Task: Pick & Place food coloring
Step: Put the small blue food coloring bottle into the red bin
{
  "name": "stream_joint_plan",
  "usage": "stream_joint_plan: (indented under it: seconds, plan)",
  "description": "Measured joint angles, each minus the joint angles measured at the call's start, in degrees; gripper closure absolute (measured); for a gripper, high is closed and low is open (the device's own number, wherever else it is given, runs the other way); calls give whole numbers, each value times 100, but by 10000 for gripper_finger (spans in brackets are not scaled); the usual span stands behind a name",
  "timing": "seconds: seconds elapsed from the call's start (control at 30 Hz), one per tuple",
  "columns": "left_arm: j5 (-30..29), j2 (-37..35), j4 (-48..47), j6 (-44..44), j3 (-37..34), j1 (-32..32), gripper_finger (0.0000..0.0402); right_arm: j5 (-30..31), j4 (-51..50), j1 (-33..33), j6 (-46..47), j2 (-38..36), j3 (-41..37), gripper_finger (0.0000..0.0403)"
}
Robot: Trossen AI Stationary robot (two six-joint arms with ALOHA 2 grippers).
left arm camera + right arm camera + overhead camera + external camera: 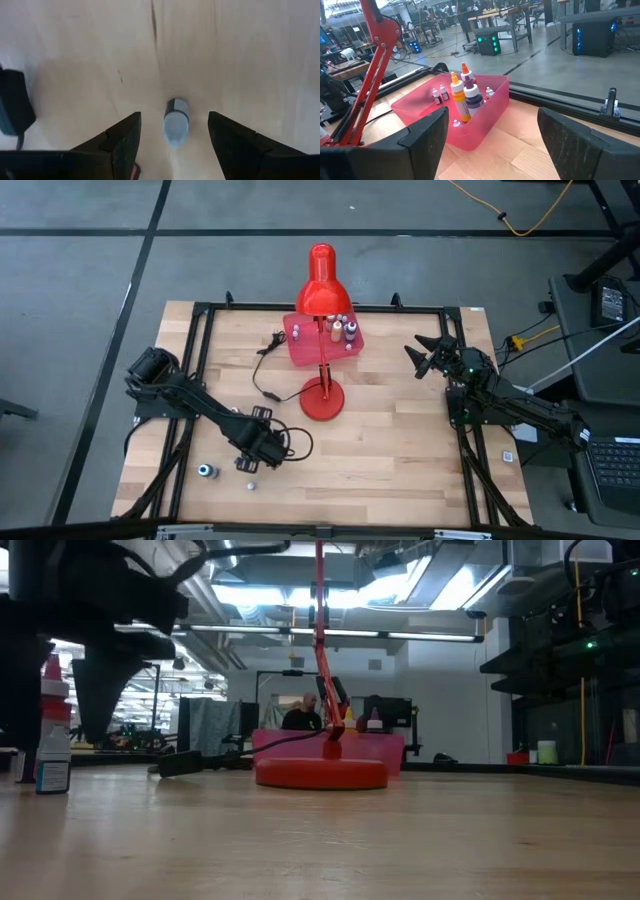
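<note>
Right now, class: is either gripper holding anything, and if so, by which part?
Nothing is held. The left gripper has open jaws on either side of a small bottle standing on the table, not gripping it. The right gripper waits open near the pink tray.

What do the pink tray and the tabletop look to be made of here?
The pink tray looks like translucent plastic: light passes through its smooth walls and the bottles inside show dimly. The tabletop looks like pale wood planks with a matte finish, judging by visible grain and seams.
</note>
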Motion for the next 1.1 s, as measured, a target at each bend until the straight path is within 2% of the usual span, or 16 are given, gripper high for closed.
stream_joint_plan:
  seconds: [0.37, 0.53, 1.1]
  plan:
    - [64, 101, -108, 45, -2, 16, 176, 0, -2, -1, 3, 2, 0, 97]
    - [275, 101, -111, 89, -2, 16, 187, 0, -2, -1, 5, 0, 0, 97]
    - [-50, 90, -136, 152, 2, 16, 338, 0, -2, 0, 1, 2, 0, 97]
